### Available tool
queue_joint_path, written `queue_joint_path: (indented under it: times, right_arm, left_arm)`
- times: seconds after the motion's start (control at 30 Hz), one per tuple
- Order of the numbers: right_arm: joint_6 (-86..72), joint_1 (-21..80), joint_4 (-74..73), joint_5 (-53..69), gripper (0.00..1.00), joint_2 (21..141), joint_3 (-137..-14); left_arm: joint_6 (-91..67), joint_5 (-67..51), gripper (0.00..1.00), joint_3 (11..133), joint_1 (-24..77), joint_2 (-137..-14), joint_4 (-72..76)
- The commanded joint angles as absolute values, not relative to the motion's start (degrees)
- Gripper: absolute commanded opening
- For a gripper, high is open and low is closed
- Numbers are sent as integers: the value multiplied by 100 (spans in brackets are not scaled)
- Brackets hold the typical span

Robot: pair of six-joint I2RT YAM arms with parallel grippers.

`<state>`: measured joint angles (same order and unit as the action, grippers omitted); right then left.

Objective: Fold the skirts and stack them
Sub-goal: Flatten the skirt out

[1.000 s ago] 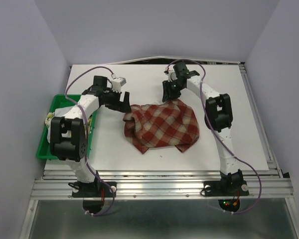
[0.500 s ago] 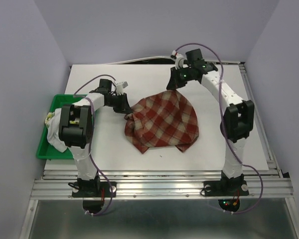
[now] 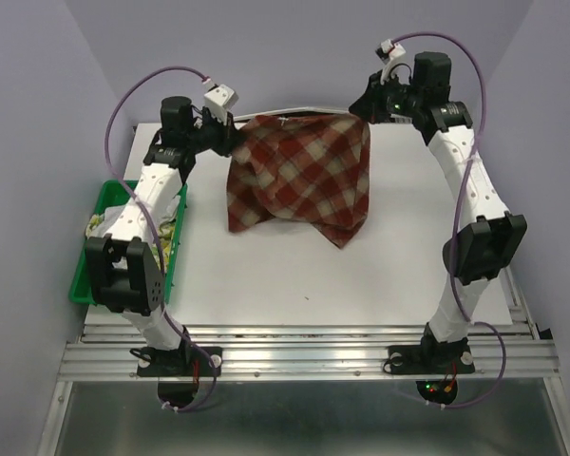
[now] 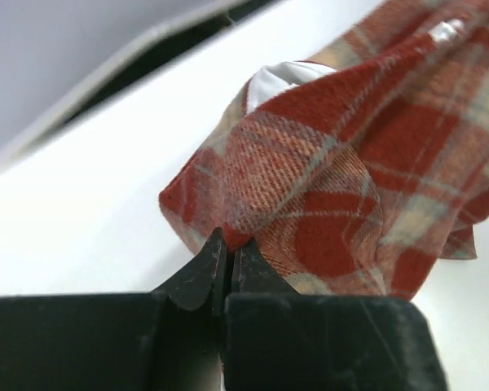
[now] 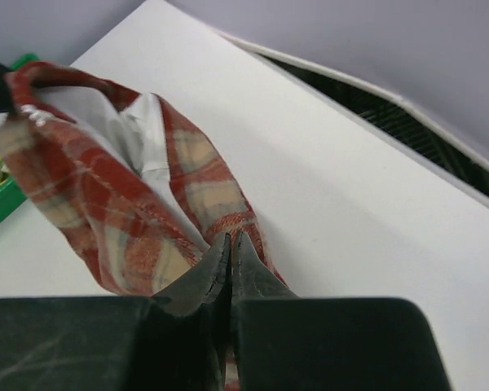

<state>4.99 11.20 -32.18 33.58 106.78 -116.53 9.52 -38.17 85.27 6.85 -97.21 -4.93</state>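
The red-and-cream plaid skirt (image 3: 299,176) hangs in the air over the back of the table, stretched between both arms, its lower edge drooping toward the tabletop. My left gripper (image 3: 230,136) is shut on its left top corner, and in the left wrist view the plaid skirt (image 4: 342,171) bunches just past the left gripper (image 4: 227,241). My right gripper (image 3: 361,106) is shut on the right top corner. In the right wrist view the plaid skirt (image 5: 106,212), white lining showing, hangs from the right gripper (image 5: 229,239). Other skirts (image 3: 109,233), pale cloth with some fruit print, lie in the tray.
A green plastic tray (image 3: 87,290) sits at the table's left edge beside the left arm. The white tabletop (image 3: 361,275) spreads under the hanging cloth. Purple walls close in at the back and sides, with a dark gap behind the table's far edge (image 5: 391,122).
Both grippers shut on the plaid skirt's top corners and rose toward the back, lifting it off the table. It now hangs spread between them.
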Motion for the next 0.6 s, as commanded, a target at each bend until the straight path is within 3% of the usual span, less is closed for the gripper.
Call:
queue_joint_path:
  times: [0.0, 0.13, 0.2, 0.23, 0.27, 0.3, 0.33, 0.37, 0.43, 0.57]
  right_arm:
    - [729, 721, -2522, 3365, 1, 10600, -12375]
    - [1115, 721, -2452, 4068, 1, 9705, -11201]
    - [1772, 721, -2540, 4455, 1, 8959, -9875]
    - [2089, 799, -2644, 4534, 1, 8712, -8965]
    - [2692, 852, -2924, 4500, 5, 8275, -8495]
    - [3029, 913, -3057, 4483, 20, 8088, -8047]
    - [3493, 966, -3389, 4500, 74, 7747, -7207]
    - [3524, 1045, -3480, 4430, 88, 7569, -6815]
    - [3454, 1107, -3560, 3965, 100, 7270, -6278]
    - [3821, 1107, -3963, 3359, 100, 6620, -5767]
  left_arm:
    - [2775, -2936, 0, 8281, 949, -8634, 289]
    - [4128, -2751, 0, 6877, 1335, -7561, 492]
    - [5085, -2514, 0, 5743, 1721, -6814, 518]
    - [5402, -2444, 5, 5313, 1844, -6585, 510]
    - [5980, -2330, 34, 4439, 1976, -6052, 510]
    - [6238, -2277, 60, 4056, 2099, -5786, 484]
    - [6580, -2181, 98, 3330, 2318, -5200, 327]
    - [6679, -2154, 99, 3018, 2407, -4890, 229]
    - [6741, -2223, 99, 2630, 2513, -4248, -340]
    - [6241, -2338, 95, 2898, 2531, -3524, -1201]
